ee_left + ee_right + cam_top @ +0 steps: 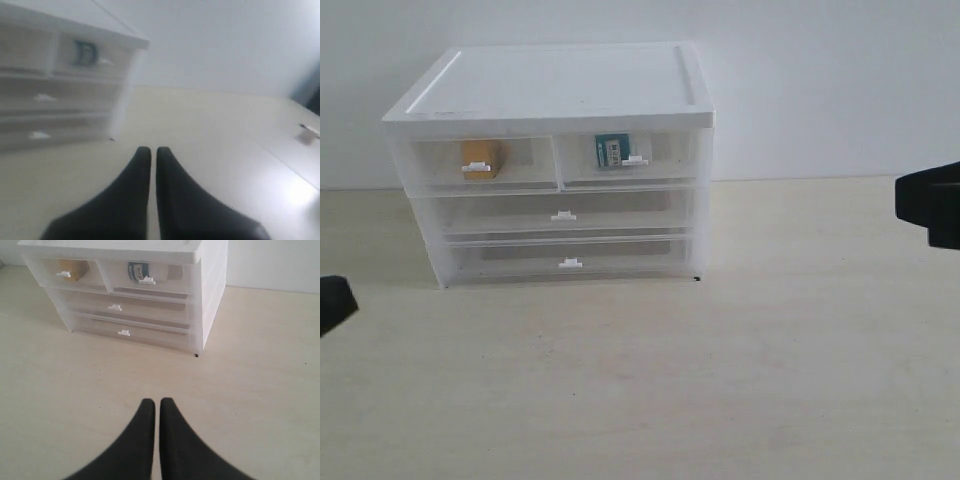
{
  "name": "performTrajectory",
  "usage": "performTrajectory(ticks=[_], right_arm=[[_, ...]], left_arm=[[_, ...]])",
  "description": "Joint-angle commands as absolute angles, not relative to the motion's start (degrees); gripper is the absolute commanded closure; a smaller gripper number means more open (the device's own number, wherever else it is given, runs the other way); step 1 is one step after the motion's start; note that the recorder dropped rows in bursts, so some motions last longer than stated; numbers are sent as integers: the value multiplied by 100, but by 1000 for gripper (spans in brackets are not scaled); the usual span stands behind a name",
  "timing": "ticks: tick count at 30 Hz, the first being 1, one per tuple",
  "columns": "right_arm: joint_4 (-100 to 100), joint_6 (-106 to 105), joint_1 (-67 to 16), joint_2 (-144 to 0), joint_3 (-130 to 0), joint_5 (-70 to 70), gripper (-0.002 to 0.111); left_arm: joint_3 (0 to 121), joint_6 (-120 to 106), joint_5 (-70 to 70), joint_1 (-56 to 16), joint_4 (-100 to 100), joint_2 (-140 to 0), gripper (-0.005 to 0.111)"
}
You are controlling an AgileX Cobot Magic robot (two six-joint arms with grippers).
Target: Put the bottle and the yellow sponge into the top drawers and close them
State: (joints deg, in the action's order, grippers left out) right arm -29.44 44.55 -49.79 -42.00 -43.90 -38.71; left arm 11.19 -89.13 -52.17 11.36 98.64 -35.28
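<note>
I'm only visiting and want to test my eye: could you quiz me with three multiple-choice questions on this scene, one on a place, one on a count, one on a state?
1. Where is the sponge? A. top left drawer B. bottom drawer C. lying outside
2. How many drawers has the cabinet? A. two B. four C. six
3. How are the top drawers? A. both open B. one open C. both shut

1 A: orange shows through that front.
2 B: two small over two wide.
3 C: both fronts sit flush.
</note>
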Motion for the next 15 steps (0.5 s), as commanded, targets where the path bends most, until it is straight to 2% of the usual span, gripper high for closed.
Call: performTrajectory(ticks=[1,6,10,15], right_arm=[[-2927,4457,-4968,-4183,-4383,-3880,108],[-2927,4457,-4968,-4183,-4383,-3880,108],[-2927,4446,-4968,-4183,-4383,-3880,108],[-2927,4456,-4968,-4183,-4383,-3880,108]], left_arm=[[1124,-8840,-3618,805,9995,-2464,103],[1124,-8840,-2421,287,9995,-1387,103],[1124,-8840,-2007,271,9995,-534,103],[1124,-9046,-1473,271,9995,-240,103]])
